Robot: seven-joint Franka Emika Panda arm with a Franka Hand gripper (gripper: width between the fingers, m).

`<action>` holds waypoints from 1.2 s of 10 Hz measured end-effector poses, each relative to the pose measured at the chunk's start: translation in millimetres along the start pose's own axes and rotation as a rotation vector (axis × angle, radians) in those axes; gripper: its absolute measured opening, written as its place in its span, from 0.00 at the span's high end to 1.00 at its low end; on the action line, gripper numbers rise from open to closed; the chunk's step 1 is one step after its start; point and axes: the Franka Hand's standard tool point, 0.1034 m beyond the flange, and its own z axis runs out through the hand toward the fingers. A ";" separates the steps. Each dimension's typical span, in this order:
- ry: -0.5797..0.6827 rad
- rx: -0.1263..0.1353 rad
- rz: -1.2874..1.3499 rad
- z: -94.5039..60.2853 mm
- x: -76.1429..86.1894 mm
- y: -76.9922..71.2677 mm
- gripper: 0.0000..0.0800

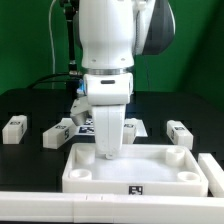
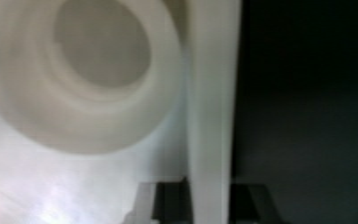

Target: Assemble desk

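The desk's white rimmed tabletop (image 1: 140, 187) lies flat at the front, with round sockets in its corners. My gripper (image 1: 108, 151) comes straight down onto the tabletop's back rim, left of the middle. In the wrist view the thin rim wall (image 2: 208, 110) runs between my two dark fingers (image 2: 172, 204), which are shut on it, and a round corner socket (image 2: 91, 70) shows beside it. Four short white legs lie on the black table: two at the exterior view's left (image 1: 14, 127) (image 1: 58, 133), one just right of my gripper and one at the view's right (image 1: 180, 133).
The marker board (image 1: 88, 122) lies behind the tabletop, mostly hidden by my arm. A long white bar (image 1: 40, 206) runs along the exterior view's whole front edge. Black cables hang at the back left (image 1: 62, 70).
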 end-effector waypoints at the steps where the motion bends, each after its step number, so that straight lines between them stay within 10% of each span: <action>1: 0.002 -0.004 -0.001 0.4 3.6 3.3 0.93; 5: 0.003 -0.006 0.000 0.7 5.9 5.8 0.93; 7: 0.002 -0.007 0.008 -0.6 5.8 5.0 0.46; 12: -0.012 -0.053 0.190 -47.9 32.9 -4.4 0.19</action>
